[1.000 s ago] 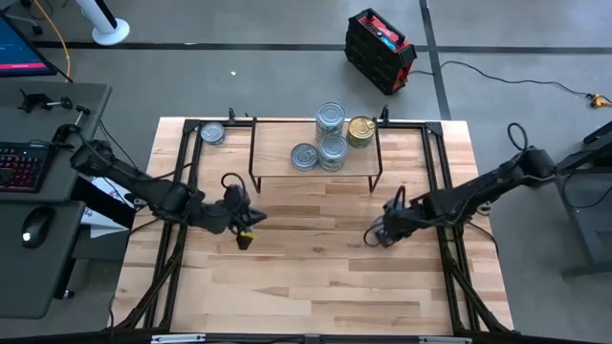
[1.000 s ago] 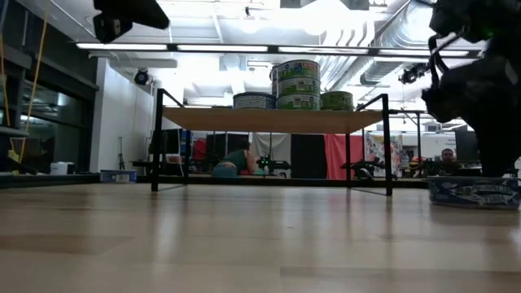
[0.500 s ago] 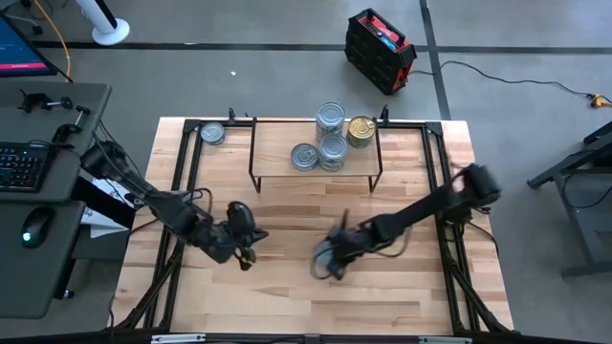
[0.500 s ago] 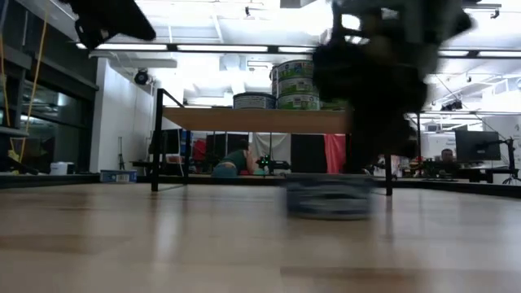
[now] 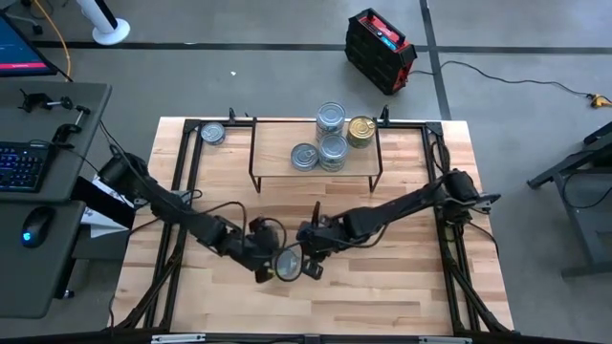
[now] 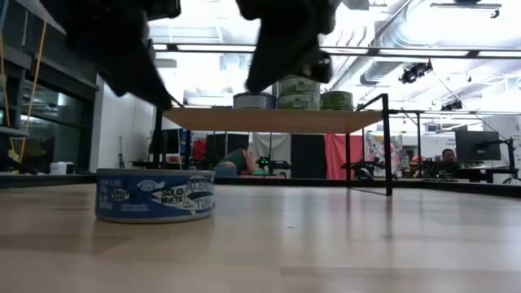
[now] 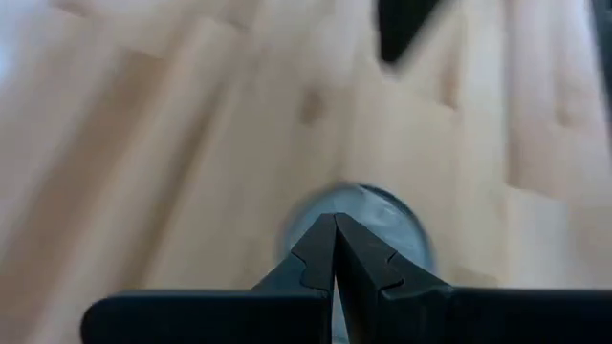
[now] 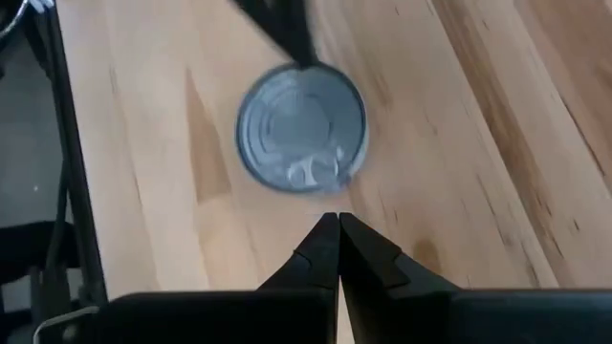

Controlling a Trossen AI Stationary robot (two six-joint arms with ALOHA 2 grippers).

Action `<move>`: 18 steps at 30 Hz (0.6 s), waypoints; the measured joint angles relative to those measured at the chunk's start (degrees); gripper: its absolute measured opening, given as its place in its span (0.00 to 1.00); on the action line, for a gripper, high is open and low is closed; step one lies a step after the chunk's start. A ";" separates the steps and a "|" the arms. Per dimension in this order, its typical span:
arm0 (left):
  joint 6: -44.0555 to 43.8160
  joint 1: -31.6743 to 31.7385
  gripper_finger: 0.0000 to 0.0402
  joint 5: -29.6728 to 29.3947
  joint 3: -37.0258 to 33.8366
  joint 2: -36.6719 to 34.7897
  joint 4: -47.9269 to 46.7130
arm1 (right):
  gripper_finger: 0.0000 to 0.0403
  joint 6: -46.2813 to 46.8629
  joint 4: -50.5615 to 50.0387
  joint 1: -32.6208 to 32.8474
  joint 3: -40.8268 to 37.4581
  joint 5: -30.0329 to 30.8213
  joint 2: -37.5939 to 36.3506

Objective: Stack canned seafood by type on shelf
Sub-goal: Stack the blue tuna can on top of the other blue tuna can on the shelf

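A single loose tin (image 5: pixel 288 264) is sitting flat on the tabletop (image 5: pixel 402 296), lid up, in the front-centre area and well apart from the shelf (image 5: pixel 316 164) at the rear. The tin is lying directly between the two grippers. The left gripper (image 5: pixel 265 270) is hanging just beside it on the left side, and the right gripper (image 5: pixel 312 268) is hanging just beside it on the right side. Neither arm is clearly the nearer; both are about equally close.

In the right wrist view the tin (image 8: pixel 301 127) is lying straight ahead of the right gripper's (image 8: pixel 337 222) fingertips, not touching them. In the left wrist view the left gripper's (image 7: pixel 334 223) fingertips are sitting over the tin (image 7: pixel 359 229); contact cannot be confirmed. Being round and flat, the tin has no long axis, so it looks graspable across any diameter.

Both grippers are showing their fingers pressed together, with nothing pinched. In the inspector's judgement, either one would need to spread before taking the tin.

On the shelf, a stack of tins (image 5: pixel 330 118) is standing beside a gold tin (image 5: pixel 360 130), with a shorter stack (image 5: pixel 333 150) and a single tin (image 5: pixel 304 156) in front. One further tin (image 5: pixel 212 133) is resting on the tabletop at the rear left corner.
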 joint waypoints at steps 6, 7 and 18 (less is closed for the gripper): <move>-8.40 -4.83 0.00 3.75 -6.50 -0.93 7.87 | 0.00 6.01 3.54 1.66 -6.86 -2.27 -0.68; -11.87 -6.10 0.00 3.66 -9.57 -1.67 11.19 | 0.00 7.24 6.43 2.10 -8.63 -2.99 -0.66; -8.12 -7.97 0.00 1.15 -22.33 -2.63 24.69 | 0.00 7.25 25.22 1.46 -16.60 -4.63 -0.31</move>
